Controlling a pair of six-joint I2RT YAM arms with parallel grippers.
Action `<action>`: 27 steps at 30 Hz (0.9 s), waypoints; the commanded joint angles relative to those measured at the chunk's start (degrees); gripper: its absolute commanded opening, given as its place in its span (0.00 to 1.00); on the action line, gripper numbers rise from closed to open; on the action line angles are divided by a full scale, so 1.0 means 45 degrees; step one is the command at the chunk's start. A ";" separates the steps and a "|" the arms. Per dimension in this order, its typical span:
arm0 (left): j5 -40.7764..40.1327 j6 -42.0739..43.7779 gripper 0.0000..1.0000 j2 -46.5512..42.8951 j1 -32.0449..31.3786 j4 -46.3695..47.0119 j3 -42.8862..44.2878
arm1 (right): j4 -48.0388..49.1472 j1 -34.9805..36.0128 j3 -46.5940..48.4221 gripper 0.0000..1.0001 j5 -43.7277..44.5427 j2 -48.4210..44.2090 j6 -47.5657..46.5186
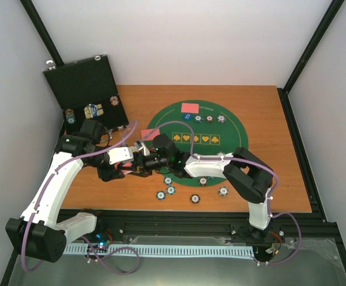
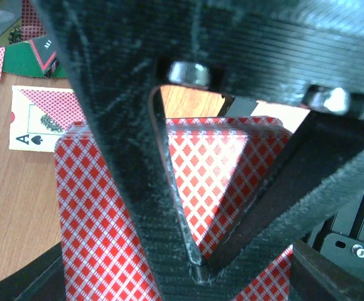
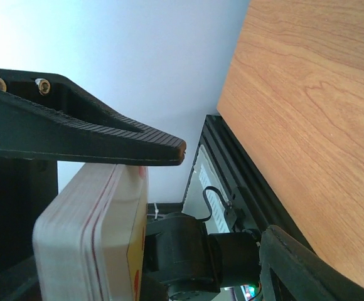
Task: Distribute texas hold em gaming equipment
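A deck of red-backed playing cards (image 2: 100, 213) fills the left wrist view and shows edge-on in the right wrist view (image 3: 81, 238). My left gripper (image 1: 120, 168) holds the deck just off the green mat's left edge. My right gripper (image 1: 148, 159) meets it from the right and is open; its upper finger (image 3: 107, 141) lies along the top of the deck, and its lower finger (image 3: 295, 263) stands well apart. Several striped-edge poker chips (image 1: 170, 190) lie at the mat's near edge and three (image 1: 209, 118) at its far side. A red-backed card (image 1: 190, 108) lies on the far side of the mat.
The black hinged case (image 1: 83, 83) stands open at the back left, with chips (image 1: 89, 111) in it. The green felt mat (image 1: 232, 128) covers the table's middle. A face-up ace of spades (image 2: 28, 132) lies on the wood beside the mat, partly under another card. The black frame rail (image 3: 232, 175) runs along the table's near edge.
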 commanded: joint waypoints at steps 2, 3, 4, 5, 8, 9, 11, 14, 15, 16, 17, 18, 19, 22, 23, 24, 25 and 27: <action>0.0197 0.0269 0.30 -0.0270 -0.0055 -0.0139 0.0320 | 0.0089 -0.0047 0.0223 0.67 0.0016 0.0390 0.0112; 0.0194 0.0261 0.30 -0.0288 -0.0067 -0.0138 0.0320 | 0.0072 -0.0137 0.0118 0.66 0.0041 0.0354 0.0113; 0.0203 0.0269 0.30 -0.0295 -0.0056 -0.0143 0.0320 | 0.0070 -0.0226 -0.0005 0.66 0.0059 0.0287 0.0123; 0.0194 0.0278 0.30 -0.0317 -0.0060 -0.0129 0.0320 | 0.0079 -0.0328 -0.0164 0.65 0.0066 0.0188 0.0159; 0.0202 0.0290 0.30 -0.0322 -0.0065 -0.0099 0.0258 | 0.0290 -0.0614 -0.0722 0.65 0.0048 -0.0142 0.0258; 0.0199 0.0280 0.30 -0.0328 -0.0058 -0.0074 0.0234 | 0.0226 -0.0676 -0.0838 0.65 0.0047 -0.0242 0.0212; 0.0231 0.0296 0.30 -0.0328 -0.0055 -0.0049 0.0175 | -0.0021 -0.0746 -0.0897 0.64 0.0066 -0.0441 -0.0003; 0.0267 0.0260 0.30 -0.0326 -0.0056 -0.0030 0.0181 | -0.0504 -0.0784 -0.0884 0.64 0.0077 -0.0660 -0.0266; 0.0276 0.0242 0.30 -0.0326 -0.0069 -0.0019 0.0183 | -0.0657 -0.0793 -0.0887 0.63 0.0095 -0.0712 -0.0361; 0.0259 0.0250 0.30 -0.0329 -0.0056 -0.0020 0.0200 | -0.0822 -0.0811 -0.0863 0.63 0.0105 -0.0767 -0.0463; 0.0265 0.0253 0.30 -0.0324 -0.0055 -0.0040 0.0202 | -0.0945 -0.0830 -0.0867 0.63 0.0106 -0.0816 -0.0528; 0.0270 0.0251 0.30 -0.0314 -0.0054 -0.0047 0.0203 | -0.1039 -0.0850 -0.0890 0.62 0.0096 -0.0866 -0.0589; 0.0256 0.0244 0.30 -0.0310 -0.0059 -0.0044 0.0203 | -0.1161 -0.0867 -0.0890 0.62 0.0105 -0.0943 -0.0663; 0.0239 0.0245 0.30 -0.0327 -0.0061 -0.0026 0.0173 | -0.1581 -0.0924 -0.0924 0.57 0.0155 -0.1149 -0.0946; 0.0223 0.0233 0.30 -0.0319 -0.0055 -0.0016 0.0165 | -0.1685 -0.0957 -0.0936 0.54 0.0161 -0.1229 -0.1008; 0.0224 0.0239 0.30 -0.0328 -0.0057 -0.0013 0.0164 | -0.1764 -0.0993 -0.0989 0.51 0.0164 -0.1325 -0.1067; 0.0226 0.0257 0.30 -0.0312 -0.0065 0.0005 0.0164 | -0.1837 -0.1017 -0.1012 0.49 0.0183 -0.1422 -0.1116; 0.0255 0.0251 0.31 -0.0310 -0.0055 0.0002 0.0173 | -0.1953 -0.1075 -0.1030 0.48 0.0151 -0.1584 -0.1191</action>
